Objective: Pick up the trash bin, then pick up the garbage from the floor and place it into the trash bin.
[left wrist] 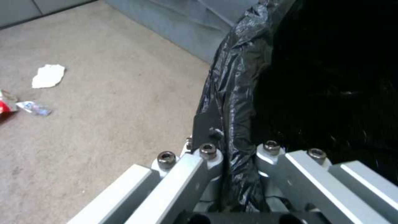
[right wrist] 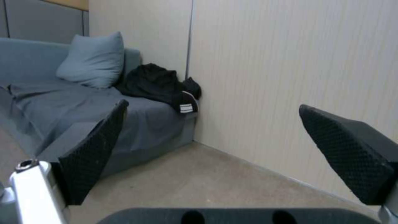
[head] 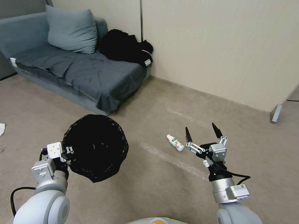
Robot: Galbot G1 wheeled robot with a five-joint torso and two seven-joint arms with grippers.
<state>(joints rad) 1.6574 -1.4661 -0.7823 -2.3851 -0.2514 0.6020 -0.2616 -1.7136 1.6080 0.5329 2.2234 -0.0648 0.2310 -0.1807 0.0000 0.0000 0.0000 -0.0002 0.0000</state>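
Note:
The trash bin [head: 95, 147], its black bag folded over the rim, hangs above the floor [head: 149, 186] at the lower left of the head view. My left gripper [head: 66, 153] is shut on its rim; the left wrist view shows the crinkled bag [left wrist: 236, 102] pinched between the fingers. A small white plastic bottle [head: 175, 142], one piece of garbage, lies on the carpet. My right gripper [head: 202, 132] hovers open just right of the bottle, fingers pointing up and away. More garbage shows in the left wrist view: a crumpled white tissue [left wrist: 48, 75], a clear wrapper [left wrist: 34, 107] and a red wrapper [left wrist: 4, 105].
A grey sofa [head: 81, 74] with a cushion [head: 72, 29] and a black garment [head: 126, 46] stands at the back left against the beige wall [head: 218, 46]. Pale tape lines [head: 174, 160] cross the carpet. A white scrap [head: 1, 128] lies at the left edge.

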